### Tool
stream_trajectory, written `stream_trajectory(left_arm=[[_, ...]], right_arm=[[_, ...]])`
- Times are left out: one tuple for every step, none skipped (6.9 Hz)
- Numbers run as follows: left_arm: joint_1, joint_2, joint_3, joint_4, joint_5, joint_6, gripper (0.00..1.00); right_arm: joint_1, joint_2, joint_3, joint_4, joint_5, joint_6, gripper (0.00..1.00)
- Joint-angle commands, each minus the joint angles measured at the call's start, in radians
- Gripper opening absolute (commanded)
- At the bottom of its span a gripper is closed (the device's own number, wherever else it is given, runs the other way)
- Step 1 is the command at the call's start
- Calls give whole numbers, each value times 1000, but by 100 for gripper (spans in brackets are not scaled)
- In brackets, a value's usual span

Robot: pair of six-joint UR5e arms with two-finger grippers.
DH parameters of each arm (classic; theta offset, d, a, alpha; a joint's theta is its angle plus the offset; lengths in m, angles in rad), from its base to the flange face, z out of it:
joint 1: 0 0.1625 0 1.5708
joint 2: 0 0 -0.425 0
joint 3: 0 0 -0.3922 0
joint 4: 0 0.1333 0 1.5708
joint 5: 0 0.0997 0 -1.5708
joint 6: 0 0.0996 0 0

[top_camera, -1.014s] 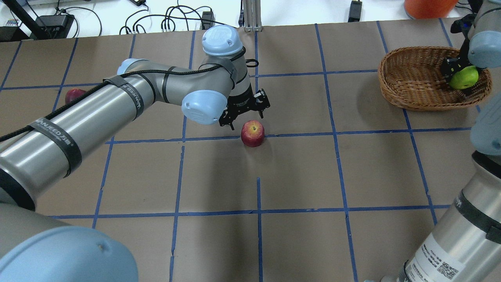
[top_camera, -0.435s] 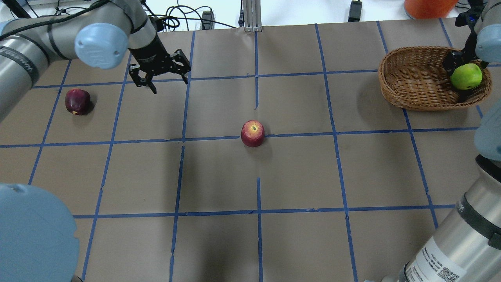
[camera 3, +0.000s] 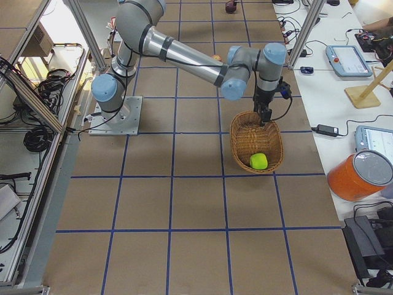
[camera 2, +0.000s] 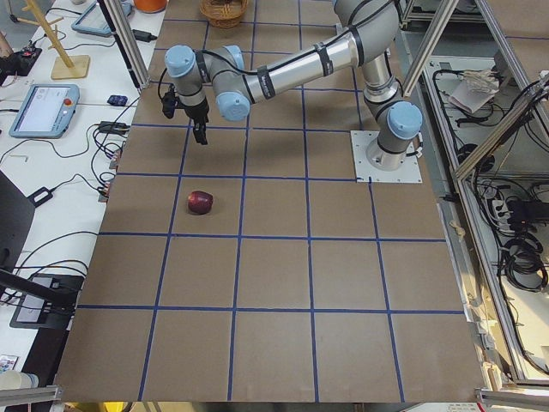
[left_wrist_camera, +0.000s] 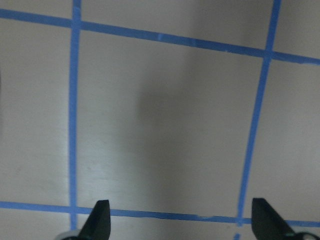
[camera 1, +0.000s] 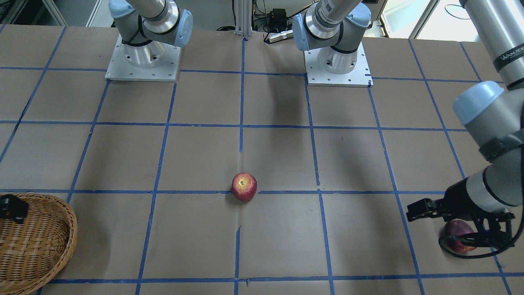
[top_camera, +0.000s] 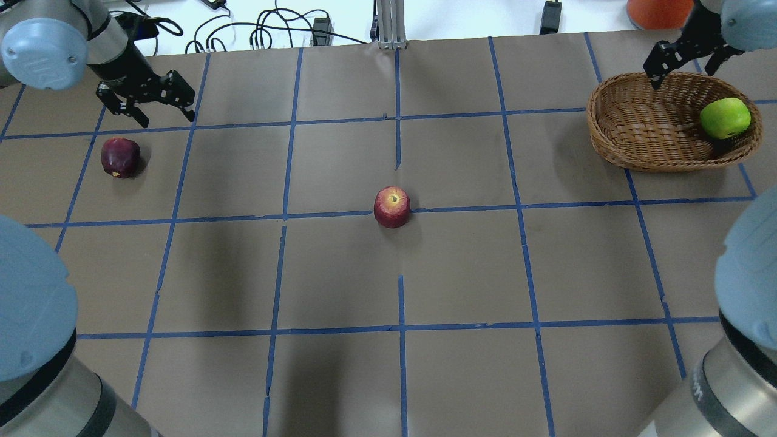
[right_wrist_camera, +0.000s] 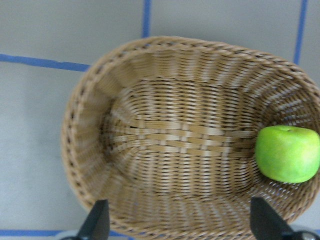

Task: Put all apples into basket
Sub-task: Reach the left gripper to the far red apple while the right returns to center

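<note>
A lime-green apple (top_camera: 725, 118) is seen lying inside the wicker basket (top_camera: 613, 152), at its right end. A red apple (top_camera: 392, 207) is set near the middle of the tabletop (top_camera: 485, 273), and a dark maroon apple (top_camera: 120, 156) far to the left. The left end effector (top_camera: 167, 119) is held spread and empty just beyond the maroon apple, the right end effector (top_camera: 680, 74) likewise over the basket's far rim.

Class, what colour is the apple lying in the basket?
The apple is bright lime green, clearest in the right wrist view, inside the basket.
</note>
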Motion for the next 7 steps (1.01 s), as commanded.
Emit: stream_trajectory(left_arm=[[89,-91,7,198,101,239,100],[103,-132,16,274,105,232,100],[134,-162,-1,345,110,232,100],[157,-189,-10,350,102,230,100],[156,-214,-21,351,96,227,100],[154,-232,-24,351,96,227,100],[154,-239,-25,350,96,227,100]], right_arm=[[176,-38,8,133,208,174,100],[255,-24,11,129,232,368,100],[354,2,17,129,264,490,100],[448,28,35,123,266,662,100],[516,65,63,62,266,775,100],[554,93,96,16,267,820,100],[565,106,121,-23,269,856,100]])
